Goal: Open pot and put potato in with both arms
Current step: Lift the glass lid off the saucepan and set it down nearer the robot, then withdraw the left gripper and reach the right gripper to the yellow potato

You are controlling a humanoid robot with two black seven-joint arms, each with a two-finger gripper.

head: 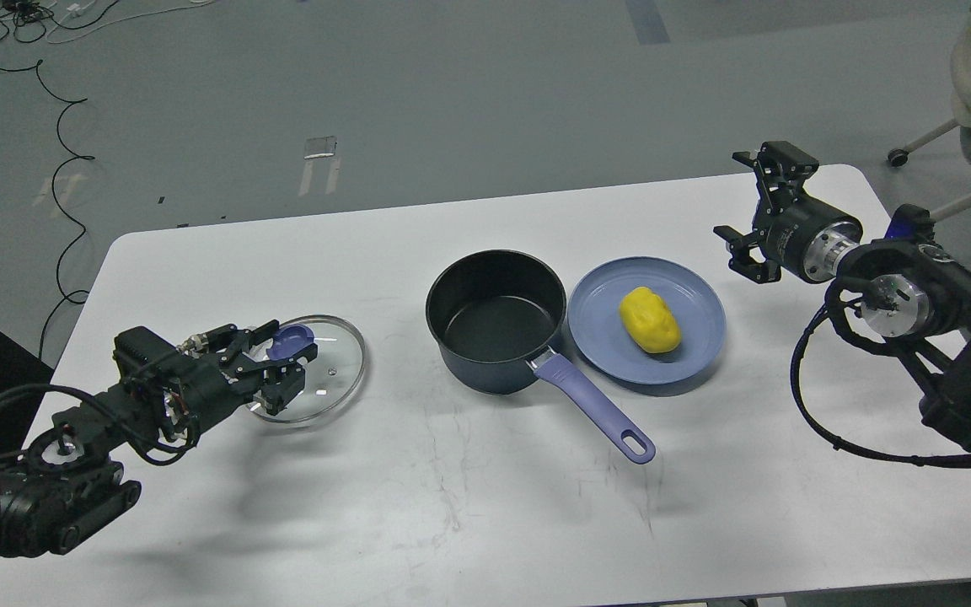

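Centre of frame, on the white table (199, 270): pot (494, 324), uncovered, black inside bare, purple handle (595, 405) running toward lower right. Just right of it, touching or nearly so: blue plate (696, 354), with potato (649, 319) lying on it, a little right of the plate's middle.

Lower left: glass lid (334, 371) flat on the table, well apart from the pot, purple knob (292, 340) up. Left gripper (283, 358) at the knob, fingers either side of it, seemingly closed on it, though dark parts blur the contact.

Upper right: right gripper (751, 206) above the table's far right edge, fingers spread wide, holding nothing, well clear of the plate.

Grey floor beyond, black cable (64, 185) trailing at upper left.
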